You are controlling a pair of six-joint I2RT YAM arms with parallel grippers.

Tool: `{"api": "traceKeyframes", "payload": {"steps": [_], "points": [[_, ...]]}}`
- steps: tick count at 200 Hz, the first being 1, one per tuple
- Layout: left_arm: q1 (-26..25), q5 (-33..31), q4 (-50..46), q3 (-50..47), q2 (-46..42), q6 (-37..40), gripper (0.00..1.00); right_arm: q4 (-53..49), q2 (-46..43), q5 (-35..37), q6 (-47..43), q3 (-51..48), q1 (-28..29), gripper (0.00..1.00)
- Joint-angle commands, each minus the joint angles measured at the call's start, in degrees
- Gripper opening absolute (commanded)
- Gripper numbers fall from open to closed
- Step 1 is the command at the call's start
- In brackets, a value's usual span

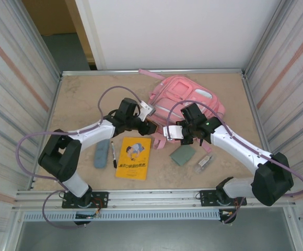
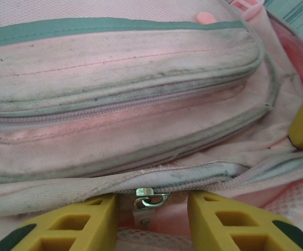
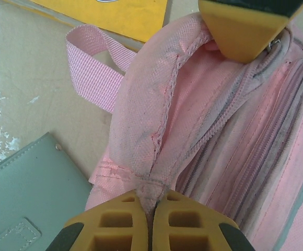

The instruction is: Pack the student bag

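The student bag (image 1: 185, 94) lies at the table's far middle, its front pockets zipped (contents hidden). The right gripper (image 3: 152, 222) pinches its fabric seam. The left gripper (image 2: 151, 224) is spread around a zipper pull (image 2: 150, 197).

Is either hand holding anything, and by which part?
Right hand pinches the student bag by a fabric seam. Left hand, open astride a zipper pull, holds nothing.

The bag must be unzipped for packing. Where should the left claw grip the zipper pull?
Pinch the small metal tab of the zipper pull, hanging free below the closed zip of the student bag. Come straight in: the open left claw straddles it.
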Motion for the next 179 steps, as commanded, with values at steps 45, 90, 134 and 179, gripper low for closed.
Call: {"api": "traceKeyframes", "payload": {"steps": [45,90,134,179], "points": [[-0.95,-2.95,0.72,3.05,3.19,0.33,0.03,0.89,-1.90,-0.32,-0.26,0.71,1.28,0.00],[1.47,-14.59,0.07,2.14,-1.18,2.00,0.00,-2.66,0.00,9.33,-1.95,-0.54,1.77,0.00],[8.57,-18.41,-0.20,1.97,0.09,-0.78,0.00,-1.30,-0.43,10.29,-1.51,-1.39,0.87,0.00],[9.02,-19.41,0.07,0.83,-0.61,0.43,0.00,0.00,-0.55,12.51,-2.17,-1.67,-0.07,0.00]]}}
